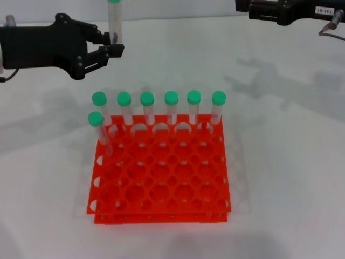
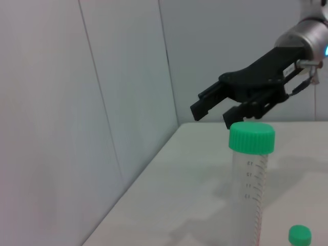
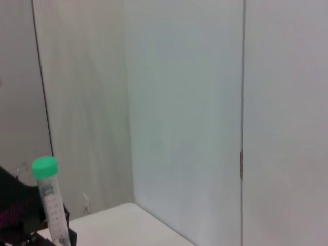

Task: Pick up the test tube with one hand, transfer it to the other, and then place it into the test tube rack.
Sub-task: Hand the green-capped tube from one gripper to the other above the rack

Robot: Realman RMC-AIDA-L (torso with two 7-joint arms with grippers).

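Tube held upright, handover pending

Above the rack (image 1: pixel 160 167), my left gripper (image 1: pixel 111 45) pinches the test tube (image 1: pixel 115 21) upright; my right gripper (image 2: pixel 218 105), fingers parted, waits well apart. Meeting off-line could knock the tube loose.

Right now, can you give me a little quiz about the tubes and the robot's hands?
1. True or false: the left gripper holds a tube upright above the table.
2. How many green-capped tubes stand in the orange rack?
3. The right gripper is: A) open and empty, B) shut on a tube, C) down inside the rack.

Key: 1 true; 2 seven; 3 A.
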